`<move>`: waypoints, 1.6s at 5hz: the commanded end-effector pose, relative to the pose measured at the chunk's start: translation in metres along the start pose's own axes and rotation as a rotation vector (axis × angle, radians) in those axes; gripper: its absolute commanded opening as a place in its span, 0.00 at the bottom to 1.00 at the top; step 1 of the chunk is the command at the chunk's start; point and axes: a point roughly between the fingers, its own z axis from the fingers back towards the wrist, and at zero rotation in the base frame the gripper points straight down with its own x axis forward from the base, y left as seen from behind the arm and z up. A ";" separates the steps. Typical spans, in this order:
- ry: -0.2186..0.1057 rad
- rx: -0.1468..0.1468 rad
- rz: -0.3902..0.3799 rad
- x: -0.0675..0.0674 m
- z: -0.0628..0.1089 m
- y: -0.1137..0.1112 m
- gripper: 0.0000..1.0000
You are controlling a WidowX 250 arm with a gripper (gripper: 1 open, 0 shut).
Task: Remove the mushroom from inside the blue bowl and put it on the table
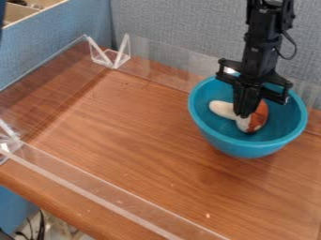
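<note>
The blue bowl [213, 127] sits at the right side of the table [138, 141]. Inside it the mushroom [231, 112] lies on its side, cream stem pointing left and reddish-brown cap [257, 121] to the right. My gripper [247, 109] reaches straight down into the bowl, its black fingers drawn together above the mushroom near where stem meets cap. The mushroom still rests low in the bowl.
Low clear acrylic walls [75, 178] edge the tabletop, with a clear corner bracket [111, 52] at the back left. A blue panel [51, 47] stands behind on the left. Bare wood stretches left and in front of the bowl.
</note>
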 end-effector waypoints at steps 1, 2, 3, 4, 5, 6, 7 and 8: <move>-0.111 0.000 0.004 0.003 0.042 0.006 0.00; -0.123 -0.001 0.002 0.001 0.050 0.008 0.00; -0.132 -0.002 0.002 -0.001 0.057 0.011 0.00; -0.139 -0.002 0.004 -0.002 0.061 0.015 0.00; -0.150 -0.004 0.006 -0.005 0.068 0.018 0.00; -0.162 -0.007 0.019 -0.008 0.075 0.026 0.00; -0.145 -0.011 0.015 -0.008 0.064 0.025 1.00; -0.125 -0.011 0.010 -0.008 0.051 0.022 1.00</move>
